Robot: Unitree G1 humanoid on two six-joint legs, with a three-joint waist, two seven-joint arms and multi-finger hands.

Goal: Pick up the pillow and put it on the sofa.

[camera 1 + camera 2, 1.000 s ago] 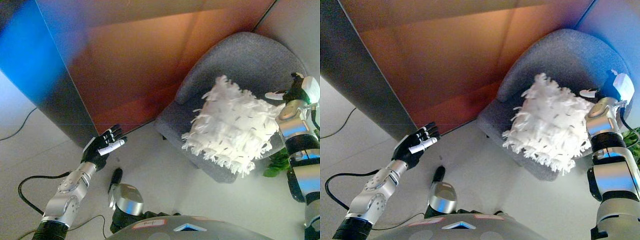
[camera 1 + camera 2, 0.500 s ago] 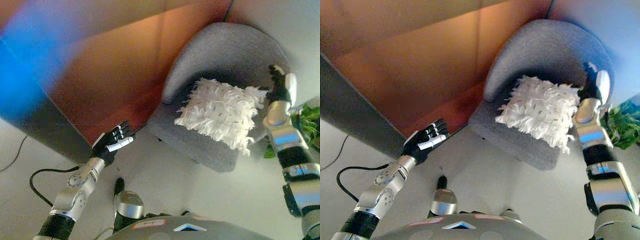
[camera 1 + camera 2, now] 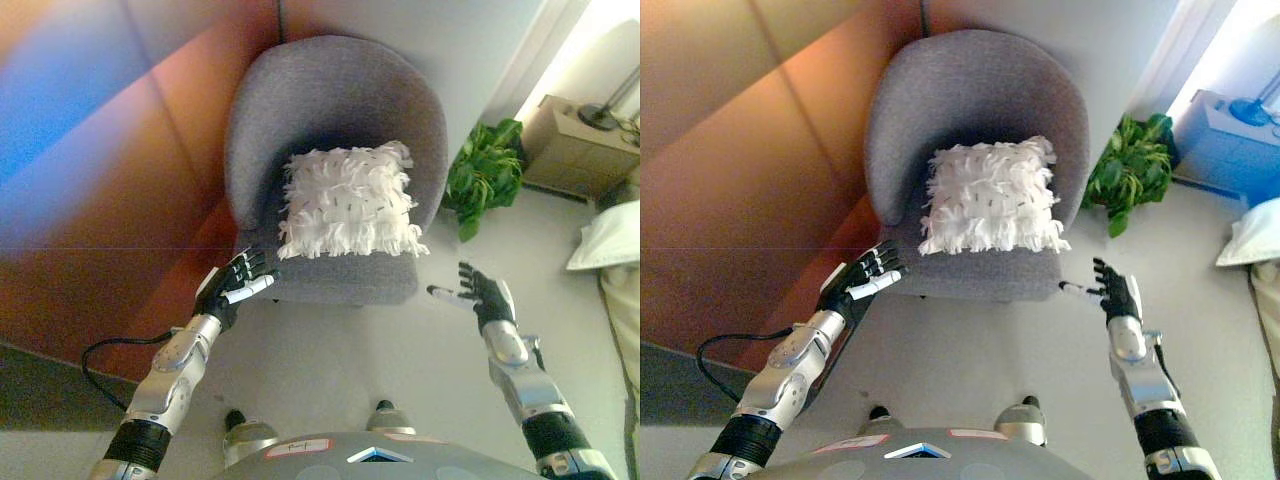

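A white shaggy pillow (image 3: 348, 201) lies on the seat of a grey round-backed sofa chair (image 3: 335, 90), leaning against its back. My left hand (image 3: 232, 288) is open and empty by the seat's front left corner. My right hand (image 3: 480, 297) is open and empty, out past the seat's front right corner, apart from the pillow. Both show in the right eye view too: left hand (image 3: 859, 281), right hand (image 3: 1110, 291).
A green potted plant (image 3: 484, 172) stands right of the chair. A brown wall panel (image 3: 110, 190) runs along the left. A pale cabinet (image 3: 575, 150) with a lamp and a white cushion (image 3: 607, 238) sit at the far right.
The camera has swung, so the chair now sits centred. My right hand has left the pillow's side and dropped away to the lower right. The pillow rests on the seat.
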